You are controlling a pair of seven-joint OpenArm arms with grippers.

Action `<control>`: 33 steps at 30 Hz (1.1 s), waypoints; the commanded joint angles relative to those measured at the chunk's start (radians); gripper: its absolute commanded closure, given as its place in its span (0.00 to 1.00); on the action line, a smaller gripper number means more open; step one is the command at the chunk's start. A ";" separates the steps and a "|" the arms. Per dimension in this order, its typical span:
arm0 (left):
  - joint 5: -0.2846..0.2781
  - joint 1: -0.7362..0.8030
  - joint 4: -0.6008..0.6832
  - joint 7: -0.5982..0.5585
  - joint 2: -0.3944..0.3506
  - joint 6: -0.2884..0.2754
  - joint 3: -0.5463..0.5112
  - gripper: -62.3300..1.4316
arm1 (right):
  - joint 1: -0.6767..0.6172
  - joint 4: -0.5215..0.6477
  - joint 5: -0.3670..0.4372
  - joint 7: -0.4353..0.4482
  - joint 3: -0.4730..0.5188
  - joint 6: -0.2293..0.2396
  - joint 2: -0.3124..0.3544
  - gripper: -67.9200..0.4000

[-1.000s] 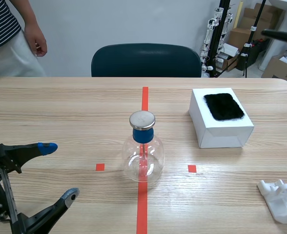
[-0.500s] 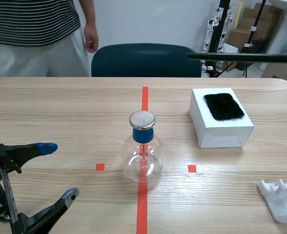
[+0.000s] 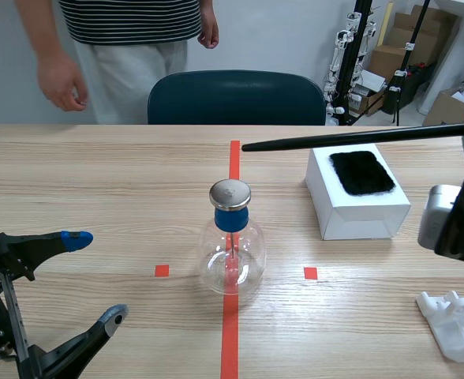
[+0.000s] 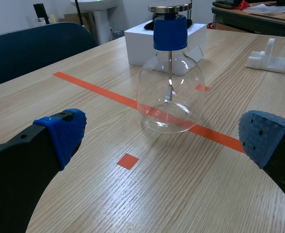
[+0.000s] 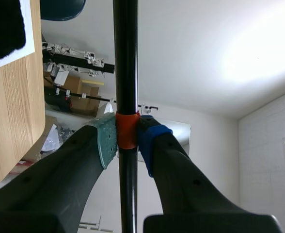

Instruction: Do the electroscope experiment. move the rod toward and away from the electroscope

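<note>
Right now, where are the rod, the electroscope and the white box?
rod (image 3: 350, 139): scene view, middle of its black shaft.
electroscope (image 3: 231, 241): scene view, upper glass bulb.
white box (image 3: 358, 219): scene view, bare front wall.

Bright, even room light on the table (image 3: 98, 174) — soft glints on the glass flask (image 3: 249, 259) — and white glare overhead in the right wrist view.

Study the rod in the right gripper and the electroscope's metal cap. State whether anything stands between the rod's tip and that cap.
Nothing visible does. The rod, shut in the right gripper, ends near the metal cap of the electroscope, only open air between. The white box sits off to one side.
</note>
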 commanded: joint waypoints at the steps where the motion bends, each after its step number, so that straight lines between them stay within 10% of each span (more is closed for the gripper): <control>1: -0.014 -0.003 0.011 -0.014 -0.006 0.002 -0.006 0.00 | 0.017 -0.002 -0.012 -0.007 -0.002 -0.014 0.002 0.99; 33: -0.014 -0.003 0.011 -0.014 -0.006 0.002 -0.006 0.00 | 0.063 -0.063 -0.058 0.006 -0.046 -0.023 -0.017 0.99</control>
